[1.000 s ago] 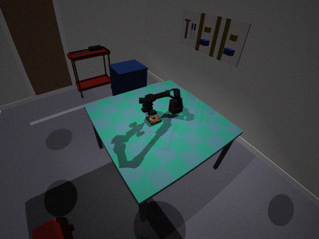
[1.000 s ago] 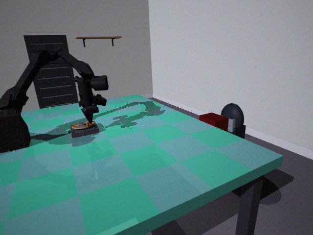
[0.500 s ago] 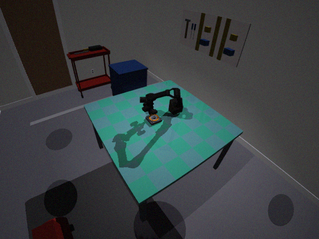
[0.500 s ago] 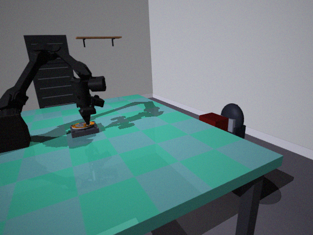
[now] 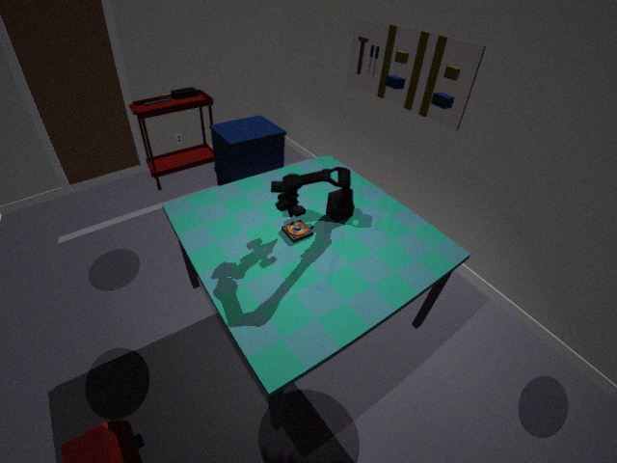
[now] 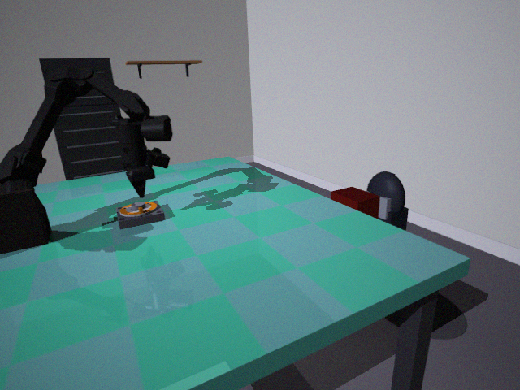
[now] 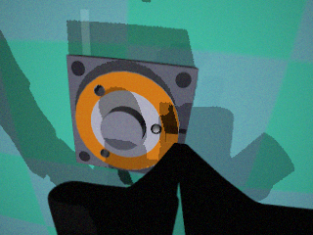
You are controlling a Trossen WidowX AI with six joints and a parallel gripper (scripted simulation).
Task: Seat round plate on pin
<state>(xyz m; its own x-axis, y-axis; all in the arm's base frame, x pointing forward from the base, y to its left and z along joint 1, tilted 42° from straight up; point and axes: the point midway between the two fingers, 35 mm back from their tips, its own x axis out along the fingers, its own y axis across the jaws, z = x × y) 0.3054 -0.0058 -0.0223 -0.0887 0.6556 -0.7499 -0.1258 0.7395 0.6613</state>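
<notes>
The round plate (image 5: 304, 231) (image 6: 153, 206) (image 7: 87, 115), an orange ring with a pale inner part, sits around the grey post (image 5: 298, 228) (image 7: 120, 128) on the square grey base (image 5: 297, 236) (image 6: 142, 220) (image 7: 73, 142). A darkened orange tab (image 6: 140, 209) (image 7: 169, 121) stands at the plate's right side in the wrist view. Beside it is a small round hole (image 7: 156, 128) with a pale centre; whether that is the pin is unclear. The plate's tilt is hard to judge. My gripper (image 6: 142, 196) (image 7: 179, 149) is shut and empty, its tips above the plate with a visible gap.
The base lies on the green and blue checkered table (image 5: 338, 309) (image 6: 252, 268). The arm's own base (image 5: 340, 204) (image 6: 20, 218) stands close to it. Arm shadows cross the table and part of the plate. A blue cabinet (image 5: 249, 154) and a red cart (image 5: 181, 158) stand beyond the table.
</notes>
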